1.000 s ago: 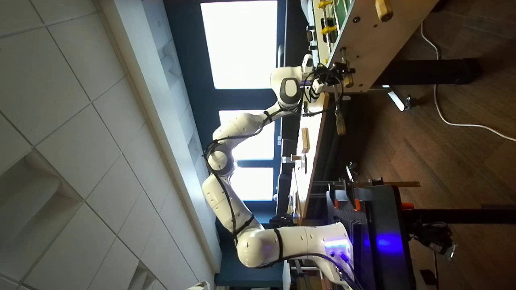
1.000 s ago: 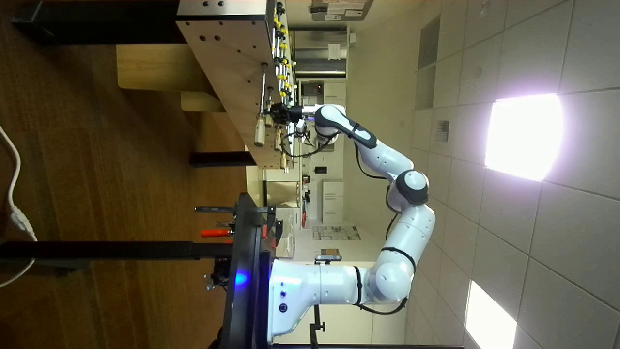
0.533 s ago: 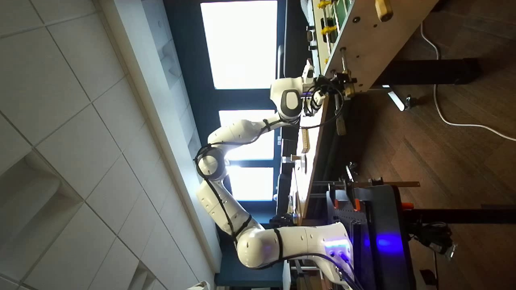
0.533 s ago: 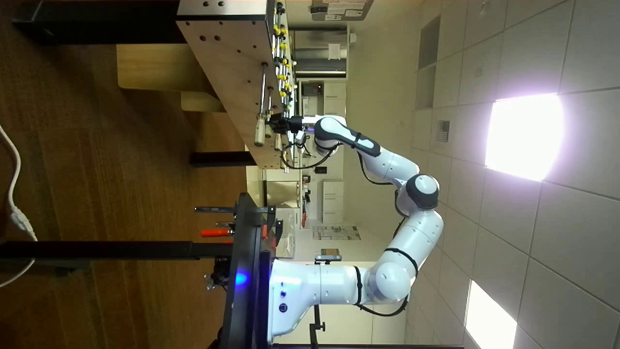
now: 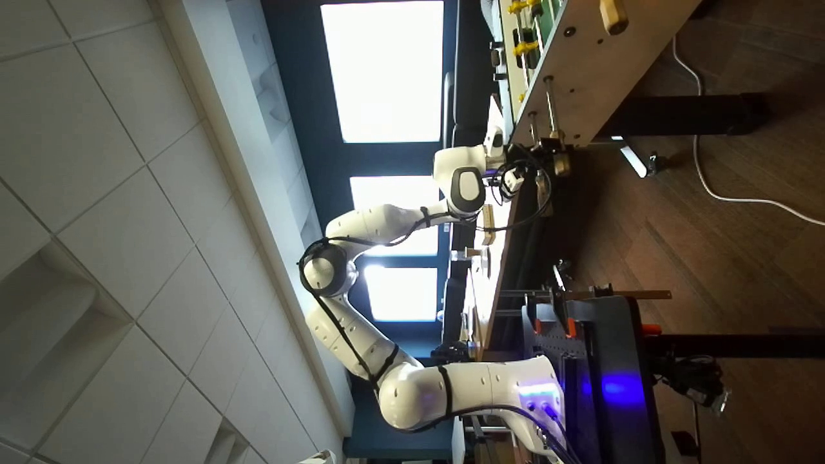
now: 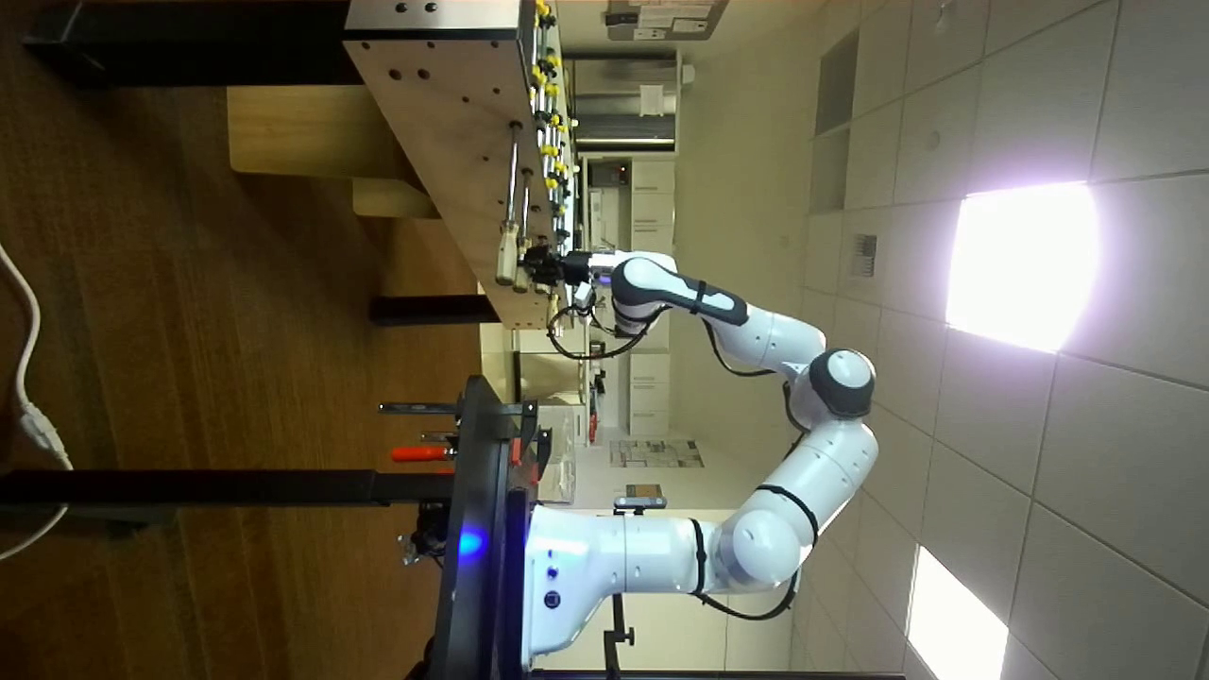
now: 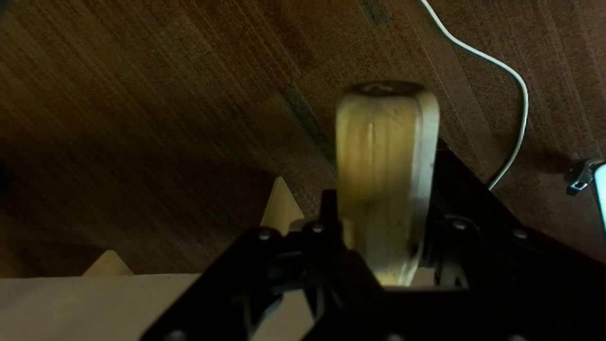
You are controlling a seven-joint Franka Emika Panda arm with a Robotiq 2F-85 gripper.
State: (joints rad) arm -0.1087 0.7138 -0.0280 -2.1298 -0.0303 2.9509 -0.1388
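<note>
My gripper (image 7: 381, 213) is shut on a pale wooden handle (image 7: 386, 142) with a dark end, which points up between its black fingers in the wrist view. In both exterior views, which lie on their side, the gripper (image 5: 553, 145) (image 6: 540, 266) is beside the wooden side wall of a foosball table (image 5: 619, 71) (image 6: 444, 123). The held handle (image 5: 562, 165) (image 6: 520, 276) sits on a metal rod (image 5: 552, 106) that sticks well out of that wall. The fingers partly hide the handle's base.
A neighbouring handle (image 6: 507, 255) on its own pulled-out rod is close beside the gripper. Another handle (image 5: 613, 16) sits farther along the wall. Yellow figures (image 5: 525, 48) are on the rods. Orange-handled clamps (image 6: 422, 454) are on the black robot stand (image 5: 599, 361). A white cable (image 7: 516, 76) lies on the floor.
My gripper and the held handle have moved away from the table wall, toward the robot base. More of the rod shows outside the wall. The arm has folded back and its elbow has risen.
</note>
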